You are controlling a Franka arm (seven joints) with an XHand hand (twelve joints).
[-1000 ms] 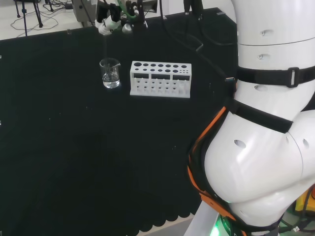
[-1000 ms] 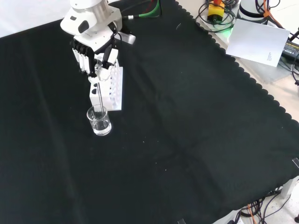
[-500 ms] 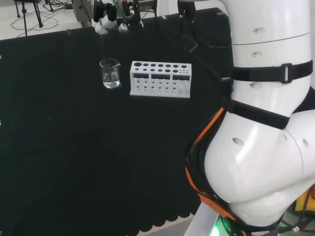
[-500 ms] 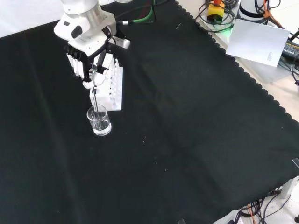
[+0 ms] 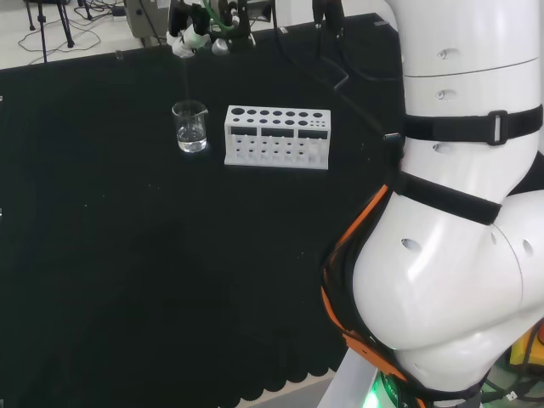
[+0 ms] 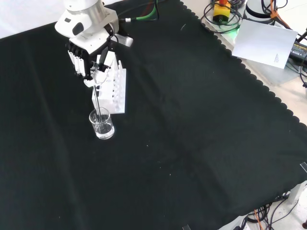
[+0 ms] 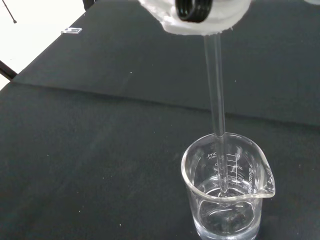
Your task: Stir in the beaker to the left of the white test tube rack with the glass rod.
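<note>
**One rod in one beaker**

One clear beaker [image 6: 102,124] stands on the black cloth [image 6: 192,143] left of centre in the front view, just below the near end of the white rack [image 6: 115,88]. In the head view the same beaker [image 5: 190,127] sits in the upper left of the frame, just left of the rack [image 5: 276,137], the two close but apart.

The hand [image 6: 91,62] hangs above the beaker at the upper left of the front view, fingers curled and pinched on the top of the glass rod [image 6: 97,101]. The rod runs down from the fingers, a little tilted, and its lower end is inside the beaker. In the head view the hand [image 5: 191,34] is at the top edge, with the rod [image 5: 186,81] a faint line dropping toward the beaker's mouth.

Close up in the wrist view, the rod [image 7: 216,100] passes the beaker's [image 7: 227,190] rim and its tip sits in the clear liquid [image 7: 227,220] that fills the lower part. The spout points to one side.
</note>
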